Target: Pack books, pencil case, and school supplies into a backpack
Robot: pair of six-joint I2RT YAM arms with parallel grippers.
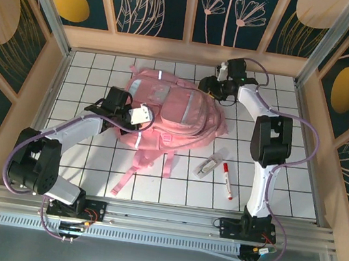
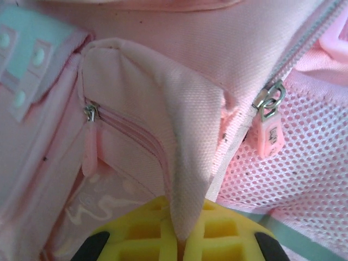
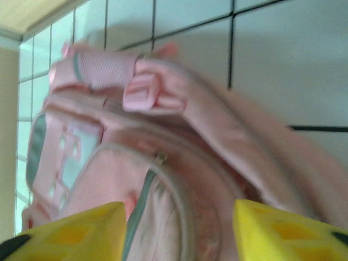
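big soft pink fabric backpack (image 1: pixel 167 113) lies mid white tiled table (image 1: pixel 284 186), left gripper (image 2: pixel 179 239) clamped on a fold of its fabric, right gripper (image 3: pixel 179 228) spread wide at its top end, short white red-capped marker (image 1: pixel 227 180) nearby

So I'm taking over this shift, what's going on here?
Two arms are working a pink backpack. The left gripper pinches a fold of its fabric; the right gripper hovers open over its far end. A red-capped marker and a white flat item lie on the table, not yet packed.
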